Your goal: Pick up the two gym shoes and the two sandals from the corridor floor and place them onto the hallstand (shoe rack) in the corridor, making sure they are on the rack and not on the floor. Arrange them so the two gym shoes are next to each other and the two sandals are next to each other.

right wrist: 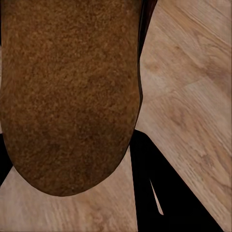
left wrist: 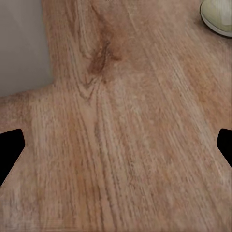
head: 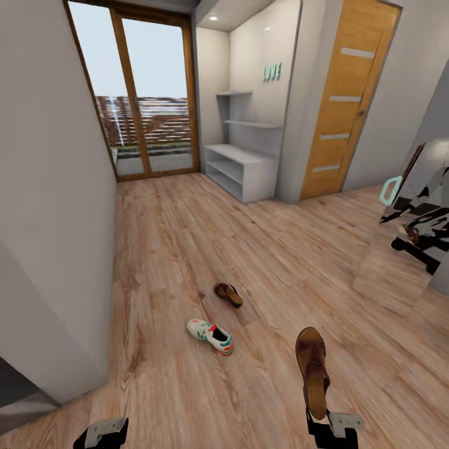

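While the head view takes in the whole corridor, the wrist cams give close-ups only. Head view: hallstand (head: 242,168) stands at approx 12 o'clock from the robot, far end of the corridor, against the wall between the glass patio door (head: 144,93) and a wooden door (head: 342,103); both its shelves look bare. On the corridor floor (head: 280,249) lie one sandal (head: 228,294) and, just nearer the robot at approx 11 o'clock, one gym shoe (head: 211,336), the two near each other but apart. A leaning mirror (head: 405,237) sits at approx 2 o'clock.

R gripper (head: 319,416) at the btm edge grips the heel end of a second sandal (head: 312,371), which sticks up and fwd, toe away from the robot, clear of the floor. R wrist view adds what the head view lacks: that sandal's rough brown sole (right wrist: 67,92) seen close up, w/ a dark finger (right wrist: 154,193) running alongside it; jaws pressed onto the sandal.

L gripper (head: 103,433) hangs low at approx 7 o'clock. L wrist view: its two dark fingertips (left wrist: 9,150) sit at opposite edges, spread wide, nothing between them but planks, plus a bit of grey wall (left wrist: 21,43) and the pale edge of a shoe (left wrist: 217,17) at one corner.
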